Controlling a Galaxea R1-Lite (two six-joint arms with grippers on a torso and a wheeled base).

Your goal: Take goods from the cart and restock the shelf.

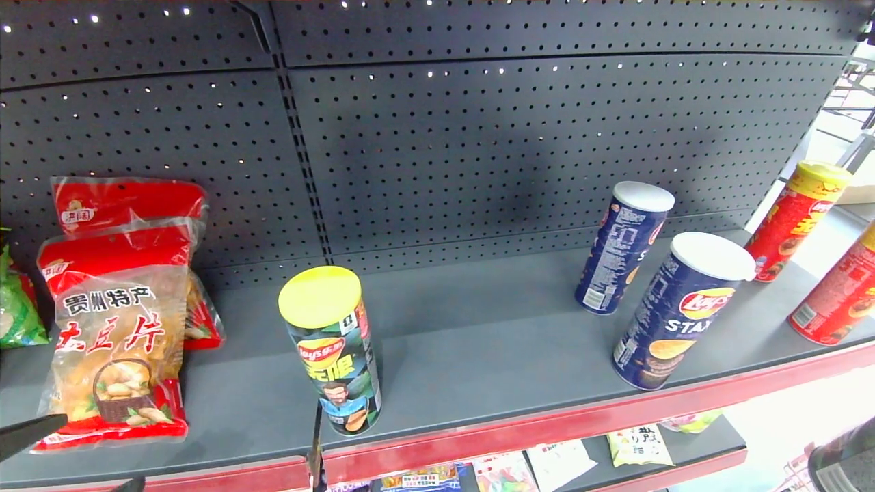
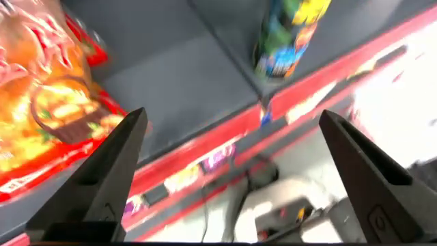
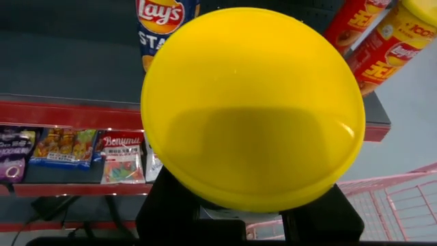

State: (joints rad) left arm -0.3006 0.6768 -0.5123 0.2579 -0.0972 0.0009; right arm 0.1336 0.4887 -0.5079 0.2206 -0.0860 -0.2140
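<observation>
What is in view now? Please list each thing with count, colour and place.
shelf: one, dark grey, red front edge
potato slice bags: two, red and clear, shelf's left part
green bag: one, green, far left edge
yellow-lidded chip can: one, green and dark, upright, front middle
blue chip cans: two, dark blue, white lids, right of middle
red chip cans: two, red, shelf's far right
snack packets: several, mixed colours, lower shelf
cart: one, red wire, lower than the shelf
held chip can: one, yellow lid, in the right gripper
left gripper: one, black, open, near the shelf's front left
right gripper: one, black, shut on the held chip can
</observation>
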